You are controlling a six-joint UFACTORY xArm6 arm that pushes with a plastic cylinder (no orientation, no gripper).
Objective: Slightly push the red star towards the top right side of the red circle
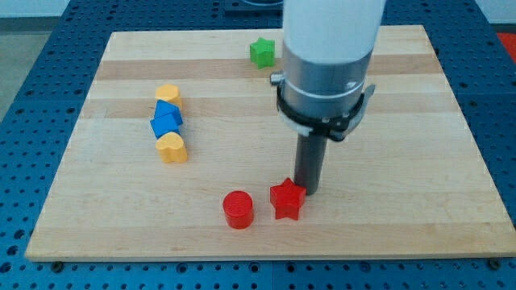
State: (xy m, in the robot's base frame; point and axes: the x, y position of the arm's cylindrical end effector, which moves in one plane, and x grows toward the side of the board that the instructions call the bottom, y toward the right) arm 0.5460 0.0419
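The red star (287,200) lies near the view's bottom, a little right of centre. The red circle (238,209) sits just to its left, with a small gap between them. My tip (307,191) rests on the board right against the star's upper right side; whether it touches is hard to tell. The rod hangs from the large white and black arm body (326,64) above.
A green star (262,52) lies near the view's top centre. At the left a column holds a yellow block (168,95), a blue block (167,119) and a yellow heart (172,148). The wooden board (419,161) ends on a blue perforated table.
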